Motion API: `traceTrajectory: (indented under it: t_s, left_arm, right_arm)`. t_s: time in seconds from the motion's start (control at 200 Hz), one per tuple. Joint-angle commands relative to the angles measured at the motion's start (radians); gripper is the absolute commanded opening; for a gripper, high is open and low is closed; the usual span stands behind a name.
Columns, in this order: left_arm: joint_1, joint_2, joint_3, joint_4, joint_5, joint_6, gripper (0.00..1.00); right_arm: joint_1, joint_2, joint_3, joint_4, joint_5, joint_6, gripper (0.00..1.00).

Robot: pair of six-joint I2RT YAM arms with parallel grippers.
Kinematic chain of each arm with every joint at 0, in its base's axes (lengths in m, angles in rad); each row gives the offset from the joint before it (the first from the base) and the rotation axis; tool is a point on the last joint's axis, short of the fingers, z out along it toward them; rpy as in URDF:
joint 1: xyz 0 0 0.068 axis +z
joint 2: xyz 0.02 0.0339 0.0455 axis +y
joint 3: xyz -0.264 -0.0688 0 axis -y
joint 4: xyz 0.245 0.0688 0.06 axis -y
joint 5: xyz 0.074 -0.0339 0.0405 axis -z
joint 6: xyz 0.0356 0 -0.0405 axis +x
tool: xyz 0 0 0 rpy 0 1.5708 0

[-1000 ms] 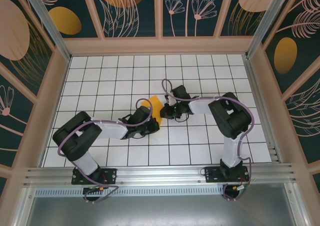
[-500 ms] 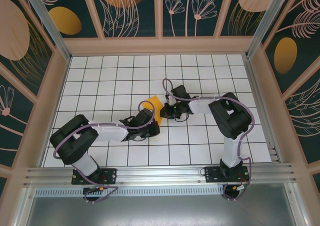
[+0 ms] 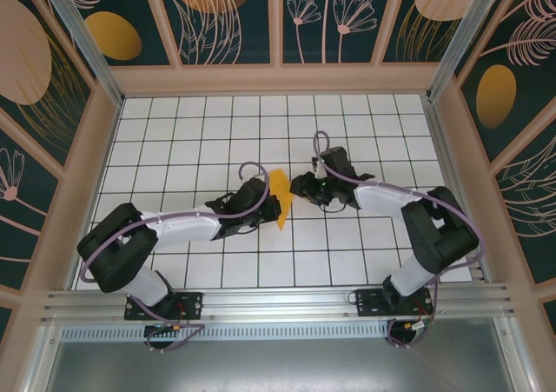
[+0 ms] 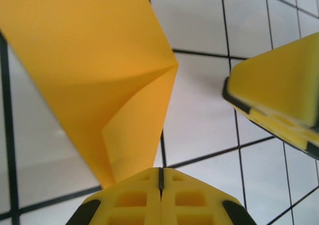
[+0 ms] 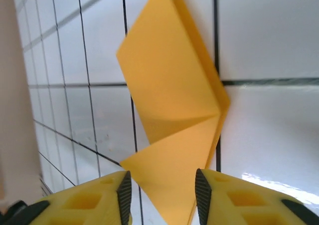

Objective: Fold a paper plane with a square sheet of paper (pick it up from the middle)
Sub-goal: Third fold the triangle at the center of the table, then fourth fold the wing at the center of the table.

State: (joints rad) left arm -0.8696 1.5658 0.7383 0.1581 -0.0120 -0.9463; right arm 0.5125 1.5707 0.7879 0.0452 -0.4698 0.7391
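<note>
On the desk (image 3: 174, 149) you have the square sheet of paper (image 3: 280, 197), folded to a pointed shape near the middle, its long axis running far to near, directly between your two arms. Your left tool (image 4: 160, 177) sits on its left side, fingers together and, as I judge it, closed on nothing, raised above the sheet. Your right tool (image 5: 162, 185) faces it from the right, fingers apart with nothing in the gap, so the right must first come down to the sheet and then close to take hold
</note>
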Motion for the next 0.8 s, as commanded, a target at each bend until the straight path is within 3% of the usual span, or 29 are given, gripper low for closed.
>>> traceTrajectory:
  t_s: [0.0, 0.335, 0.791]
  left_arm:
    - [-0.001, 0.046, 0.047, 0.032, -0.039, 0.005, 0.0]
    - [-0.002, 0.104, 0.076, -0.082, -0.129, -0.029, 0.0]
    - [-0.002, 0.129, 0.071, -0.097, -0.146, -0.039, 0.0]
  right_arm:
    - [-0.049, -0.019, -0.045, 0.015, 0.021, 0.002, 0.46]
    - [-0.063, 0.097, 0.035, 0.006, -0.124, -0.159, 0.47]
    - [-0.027, 0.271, 0.142, 0.015, -0.253, -0.251, 0.43]
